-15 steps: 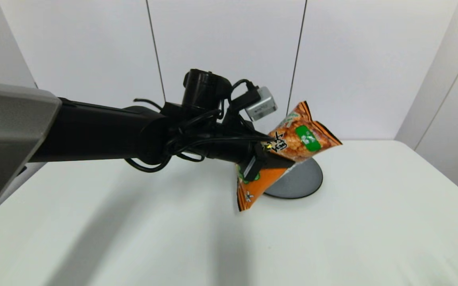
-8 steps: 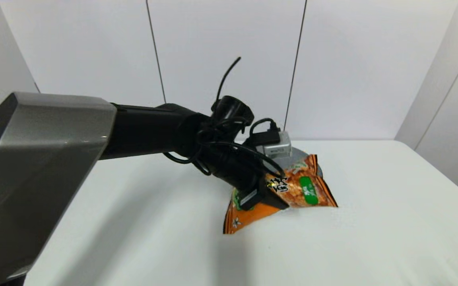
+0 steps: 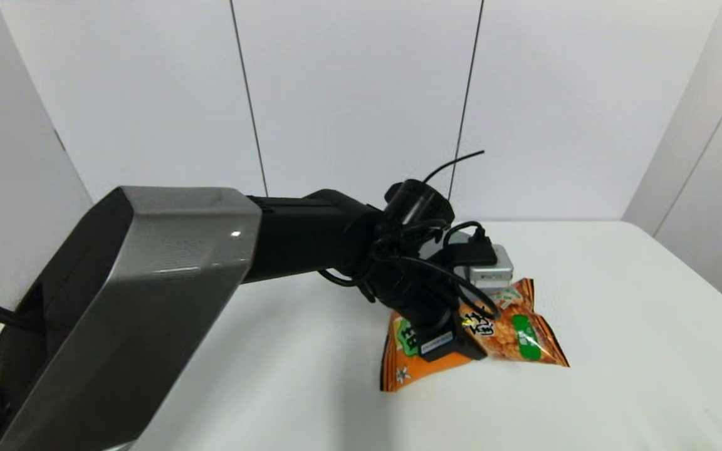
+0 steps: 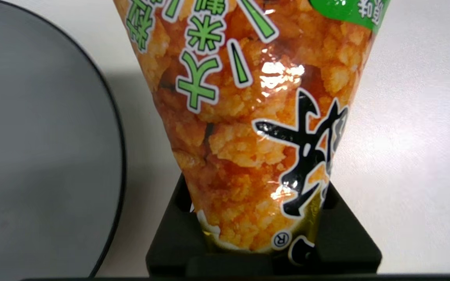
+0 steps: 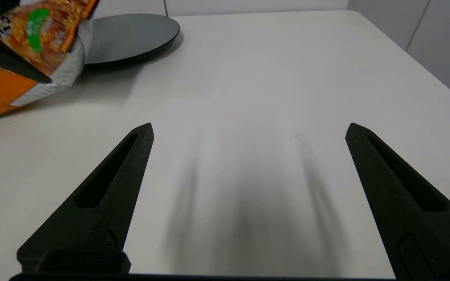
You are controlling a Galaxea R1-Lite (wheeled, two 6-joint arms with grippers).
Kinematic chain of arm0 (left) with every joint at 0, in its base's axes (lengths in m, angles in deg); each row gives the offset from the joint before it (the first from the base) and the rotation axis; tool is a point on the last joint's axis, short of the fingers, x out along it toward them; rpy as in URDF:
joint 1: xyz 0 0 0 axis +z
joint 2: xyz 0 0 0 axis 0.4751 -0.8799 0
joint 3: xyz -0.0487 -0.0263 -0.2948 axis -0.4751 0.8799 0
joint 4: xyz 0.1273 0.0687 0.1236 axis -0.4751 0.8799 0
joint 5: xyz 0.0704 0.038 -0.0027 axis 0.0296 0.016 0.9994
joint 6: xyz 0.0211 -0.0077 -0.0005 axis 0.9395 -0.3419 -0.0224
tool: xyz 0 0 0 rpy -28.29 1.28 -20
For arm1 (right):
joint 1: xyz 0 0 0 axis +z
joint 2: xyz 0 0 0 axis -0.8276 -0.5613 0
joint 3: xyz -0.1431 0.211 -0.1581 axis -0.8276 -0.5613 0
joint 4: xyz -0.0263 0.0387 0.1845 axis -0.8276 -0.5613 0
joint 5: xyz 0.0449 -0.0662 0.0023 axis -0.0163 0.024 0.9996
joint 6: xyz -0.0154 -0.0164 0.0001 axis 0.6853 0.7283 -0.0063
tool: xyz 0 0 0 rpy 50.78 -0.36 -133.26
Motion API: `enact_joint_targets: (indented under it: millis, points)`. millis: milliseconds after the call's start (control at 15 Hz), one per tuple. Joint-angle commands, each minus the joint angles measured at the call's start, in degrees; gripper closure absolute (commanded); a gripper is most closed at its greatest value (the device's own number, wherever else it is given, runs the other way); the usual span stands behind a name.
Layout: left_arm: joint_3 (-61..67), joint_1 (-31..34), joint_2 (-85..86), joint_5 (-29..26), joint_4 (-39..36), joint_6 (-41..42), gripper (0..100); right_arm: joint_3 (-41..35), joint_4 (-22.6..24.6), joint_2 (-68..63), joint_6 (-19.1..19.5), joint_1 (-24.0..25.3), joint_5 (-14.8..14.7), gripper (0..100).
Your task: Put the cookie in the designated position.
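Orange cookie (image 4: pixel 256 128) in left tool (image 4: pixel 264 249), beside plate (image 4: pixel 33 148)

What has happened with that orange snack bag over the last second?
The left gripper carried the orange plastic snack bag down from above the round dark grey plate toward the robot; the bag now touches the white table beside the plate. The grip stayed shut on it. The right gripper hangs open over bare table.
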Motion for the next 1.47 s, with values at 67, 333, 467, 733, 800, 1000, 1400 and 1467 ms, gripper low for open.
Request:
enact_joint_targets:
  millis: [67, 333, 467, 733, 800, 1000, 1400, 1467]
  points:
    - [-0.50, -1.28, -2.51, 0.55, -0.15, 0.09, 0, 0.01, -0.06, 0.01, -0.01, 0.01, 0.00, 0]
    - [-0.50, -1.19, -2.42, 1.08, -0.41, 0.09, 0, 0.01, 0.03, 0.01, -0.01, 0.01, 0.00, 0]
    - [-0.15, -1.10, -0.22, 1.17, 0.38, -0.08, 0, 0.01, -0.06, 0.01, -0.01, 0.01, 0.00, 0]
    - [2.40, -0.31, 8.39, 2.66, 8.99, -4.13, 0, 0.01, 0.03, 0.01, -0.01, 0.01, 0.00, 0]
    - [4.95, 0.30, 12.17, 5.03, 9.43, -5.62, 0, 0.01, 0.03, 0.01, -0.01, 0.01, 0.00, 0]
    - [16.28, 3.91, 23.16, 6.88, 8.99, -10.98, 0, 0.01, -0.06, 0.01, -0.01, 0.01, 0.00, 0]
    - [52.93, 22.01, 49.44, 11.36, -16.14, -19.33, 0, 0.01, -0.06, 0.01, -0.01, 0.01, 0.00, 0]
    - [59.35, 25.00, 53.30, 12.59, -22.82, -20.74, 0, 0.01, -0.06, 0.01, -0.01, 0.01, 0.00, 0]
